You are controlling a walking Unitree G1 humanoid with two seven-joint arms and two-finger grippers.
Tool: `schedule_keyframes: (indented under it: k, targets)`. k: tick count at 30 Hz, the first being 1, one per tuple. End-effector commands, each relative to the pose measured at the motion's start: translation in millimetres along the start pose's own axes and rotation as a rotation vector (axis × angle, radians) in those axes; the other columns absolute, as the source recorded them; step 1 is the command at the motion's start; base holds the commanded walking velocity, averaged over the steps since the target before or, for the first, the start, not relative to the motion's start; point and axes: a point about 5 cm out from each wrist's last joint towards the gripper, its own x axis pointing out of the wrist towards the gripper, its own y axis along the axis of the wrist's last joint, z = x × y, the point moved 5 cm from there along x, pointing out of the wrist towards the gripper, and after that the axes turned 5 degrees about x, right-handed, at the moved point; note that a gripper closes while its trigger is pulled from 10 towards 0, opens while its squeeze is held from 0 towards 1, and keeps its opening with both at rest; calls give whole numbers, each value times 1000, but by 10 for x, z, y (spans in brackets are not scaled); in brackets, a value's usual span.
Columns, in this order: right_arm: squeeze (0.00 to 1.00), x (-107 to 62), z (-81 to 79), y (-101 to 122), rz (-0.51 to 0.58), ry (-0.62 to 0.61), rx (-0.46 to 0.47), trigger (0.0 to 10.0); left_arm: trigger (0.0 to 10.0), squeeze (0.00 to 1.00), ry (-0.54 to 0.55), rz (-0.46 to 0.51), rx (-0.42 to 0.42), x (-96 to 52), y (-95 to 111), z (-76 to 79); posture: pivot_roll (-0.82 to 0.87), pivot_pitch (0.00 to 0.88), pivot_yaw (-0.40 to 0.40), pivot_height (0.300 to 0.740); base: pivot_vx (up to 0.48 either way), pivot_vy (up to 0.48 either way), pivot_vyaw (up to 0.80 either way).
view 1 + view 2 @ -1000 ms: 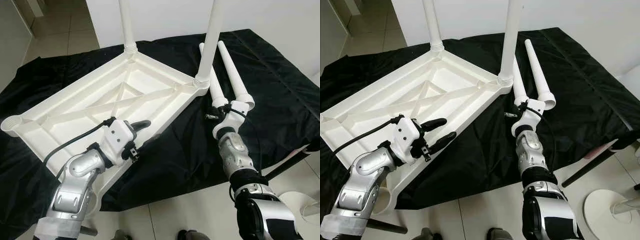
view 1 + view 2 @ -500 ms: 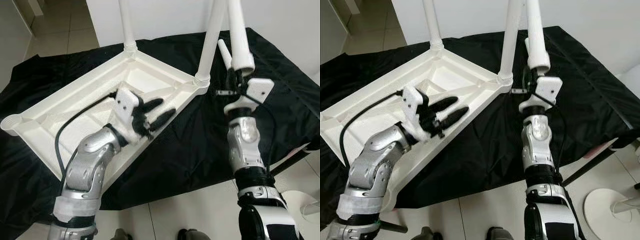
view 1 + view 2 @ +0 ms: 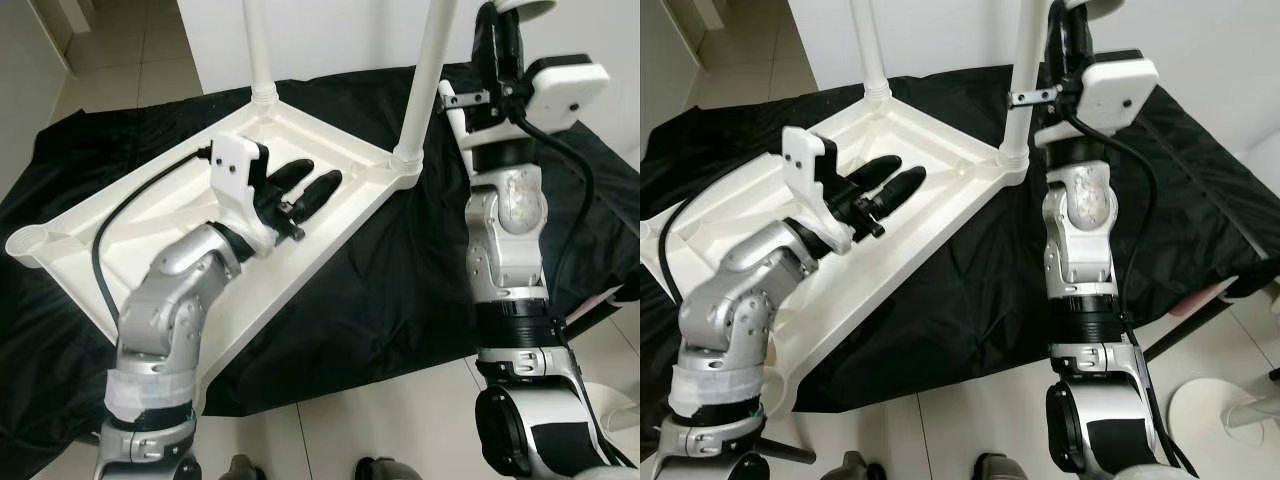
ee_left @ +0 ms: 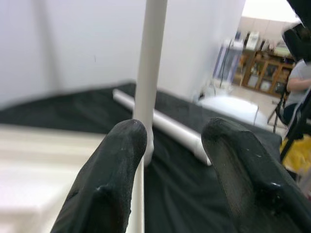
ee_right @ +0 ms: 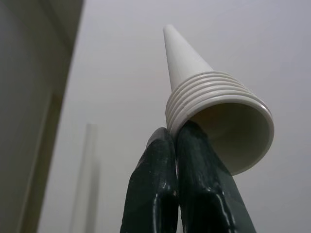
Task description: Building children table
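You had the right gripper [image 5: 177, 141] raised high, jaws clamped on the ribbed rim of a hollow, tapering white plastic leg [image 5: 204, 102], presumably to carry it to a free socket. The left gripper [image 3: 305, 188] hovered open above the upturned ribbed table [image 3: 75, 235], which lay on black cloth [image 3: 400, 290].

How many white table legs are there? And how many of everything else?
Table legs: 4: far fitted leg, near fitted leg, held leg, loose leg lying on the cloth
Tabletop: 1
Black cloth: 1
Grippers: 2: left gripper, right gripper
Total: 8
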Motion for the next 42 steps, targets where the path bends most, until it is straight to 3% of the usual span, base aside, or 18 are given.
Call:
schedule_keyframes:
  k: [1,2,7,8,9,18,19,21,22,25,28,29,35,40,42]
  targets:
    - [0,121,-176,277,102,87,11,10000,10000,0,50,29,13,-7,128,-73,-66,77,66,740,0,0,0]
    - [0,53,-255,184,57,122,38,10000,10000,0,59,44,20,-4,177,-107,-63,79,65,740,0,0,0]
    - [0,-88,-355,16,-23,161,83,10000,10000,0,61,46,12,-8,197,-131,-65,81,67,740,0,0,0]
    - [0,-183,-416,-78,-73,191,113,10000,10000,8,53,57,-25,-10,212,-135,-64,82,66,740,0,0,0]
    - [0,-283,-455,-166,-121,212,132,10000,10000,1000,42,66,-52,-10,230,-133,-64,82,66,740,0,0,0]
    - [0,-647,-567,-410,-302,326,188,10000,10000,1000,-12,69,-153,20,278,-117,-68,95,65,740,0,0,0]
    - [0,-688,-577,-431,-322,335,193,10000,10000,902,1,67,-156,33,275,-139,-71,97,67,740,0,0,0]
    - [0,-688,-577,-431,-322,335,193,10000,10000,902,1,67,-156,33,275,-139,-71,97,67,740,0,0,0]
    - [0,-739,-597,-455,-343,353,194,10000,10000,0,12,67,-161,55,276,-153,-72,97,68,740,0,0,0]
    - [0,-782,-619,-474,-359,367,199,10000,10000,0,29,54,-164,86,253,-170,-74,98,68,740,0,0,0]
    - [0,-848,-661,-495,-382,390,210,10000,10000,0,78,-3,-190,158,149,-211,-75,99,69,740,0,0,0]
    - [0,-879,-691,-498,-389,401,217,10000,10000,0,106,-73,-186,197,22,-225,-75,99,69,740,0,0,0]
    - [0,-957,-776,-500,-406,437,233,10000,10000,0,168,-155,-221,259,-152,-275,-73,107,72,740,0,0,0]
    - [0,-988,-806,-495,-413,456,236,10000,10000,0,181,-165,-248,270,-170,-315,-76,108,73,740,0,0,0]
    - [0,-1041,-831,-496,-426,474,238,10000,10000,0,185,-148,-301,292,-129,-350,-77,108,74,740,0,0,0]
